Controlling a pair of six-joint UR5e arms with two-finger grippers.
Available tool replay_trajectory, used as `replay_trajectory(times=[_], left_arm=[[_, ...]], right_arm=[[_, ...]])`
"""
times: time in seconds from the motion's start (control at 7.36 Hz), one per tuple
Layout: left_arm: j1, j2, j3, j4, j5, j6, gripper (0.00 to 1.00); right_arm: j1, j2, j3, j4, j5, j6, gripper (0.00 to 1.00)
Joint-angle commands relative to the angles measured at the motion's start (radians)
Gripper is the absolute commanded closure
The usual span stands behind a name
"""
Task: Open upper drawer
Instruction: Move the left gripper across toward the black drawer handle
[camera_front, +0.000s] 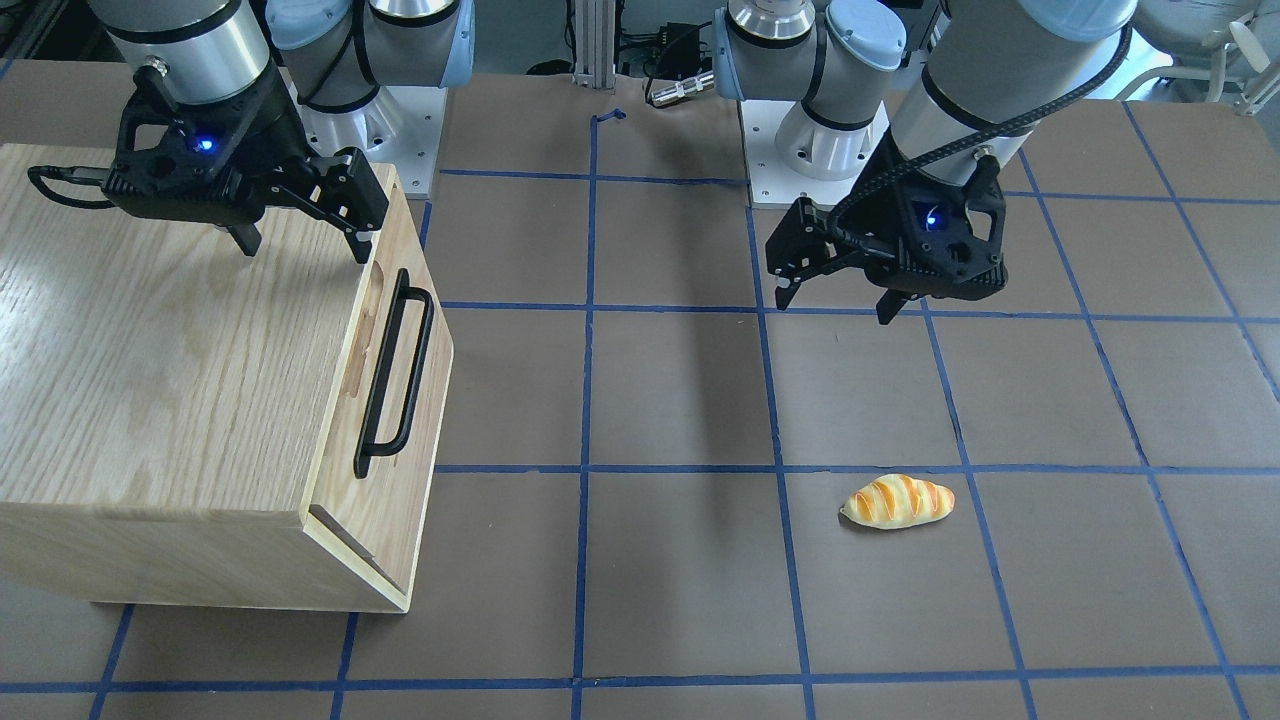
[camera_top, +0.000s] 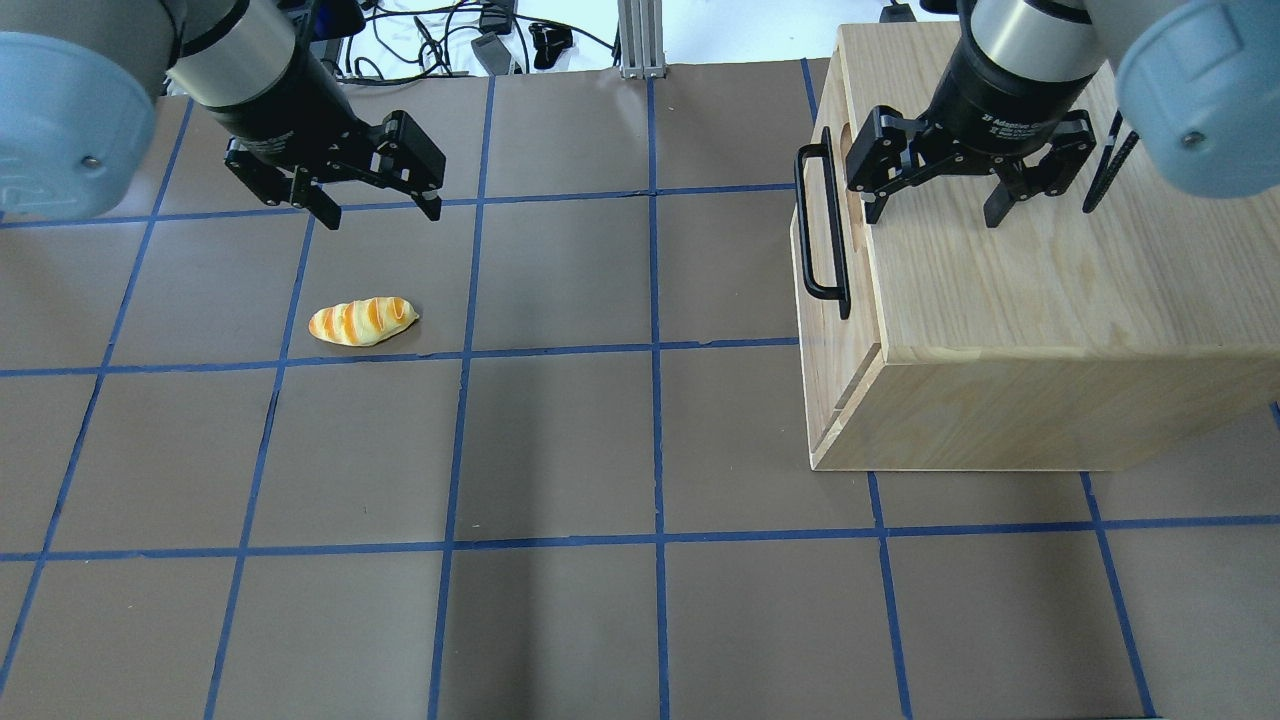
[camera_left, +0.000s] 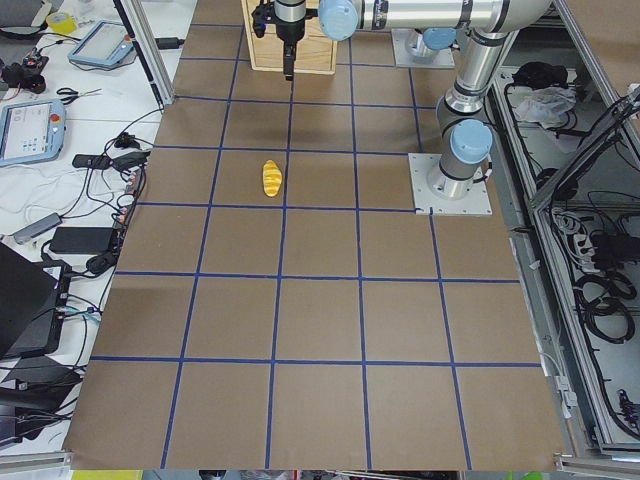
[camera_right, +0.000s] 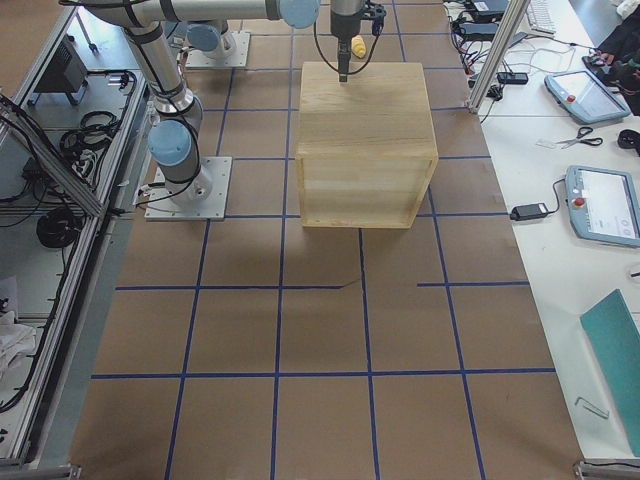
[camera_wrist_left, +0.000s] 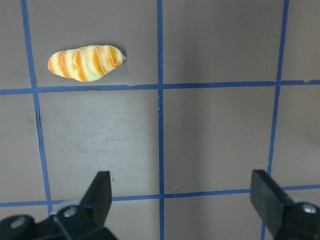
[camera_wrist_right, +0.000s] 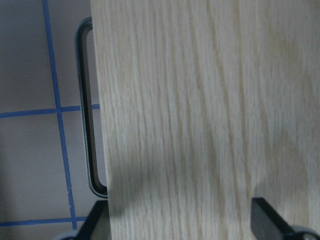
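The upper drawer (camera_front: 345, 495) is the top front panel of a pale-wood cabinet (camera_top: 1010, 290). Its long black bar handle (camera_front: 395, 375) sits over a routed recess, and the drawer looks shut. The handle also shows in the overhead view (camera_top: 820, 225) and the right wrist view (camera_wrist_right: 87, 110). My right gripper (camera_front: 303, 240) (camera_top: 932, 212) is open and empty. It hangs just above the cabinet top, behind the handle edge. My left gripper (camera_front: 835, 305) (camera_top: 381, 215) (camera_wrist_left: 183, 197) is open and empty above the table, far from the cabinet.
A striped toy bread roll (camera_front: 897, 500) (camera_top: 362, 321) (camera_wrist_left: 86, 62) lies on the brown table with blue tape grid lines, just in front of my left gripper. The cabinet fills the table's right-hand side in the overhead view. Cables lie beyond the far edge.
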Motion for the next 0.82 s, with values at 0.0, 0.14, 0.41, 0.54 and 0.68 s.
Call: replay_trajectory(times=[0.0, 0.14, 0.41, 0.54, 0.68], left_arm=[[-0.069, -0.050, 0.004, 0.119, -0.113, -0.050, 0.00], [-0.098, -0.075, 0.004, 0.194, -0.150, -0.101, 0.00], [-0.193, -0.111, 0.005, 0.269, -0.150, -0.188, 0.00], [-0.233, -0.133, 0.005, 0.306, -0.150, -0.240, 0.00], [-0.262, -0.153, 0.005, 0.316, -0.150, -0.314, 0.00]], right_arm=[[0.000, 0.000, 0.000, 0.000, 0.000, 0.000, 0.00], [0.000, 0.000, 0.000, 0.000, 0.000, 0.000, 0.00], [0.000, 0.000, 0.000, 0.000, 0.000, 0.000, 0.00], [0.000, 0.000, 0.000, 0.000, 0.000, 0.000, 0.00], [0.000, 0.000, 0.000, 0.000, 0.000, 0.000, 0.00]])
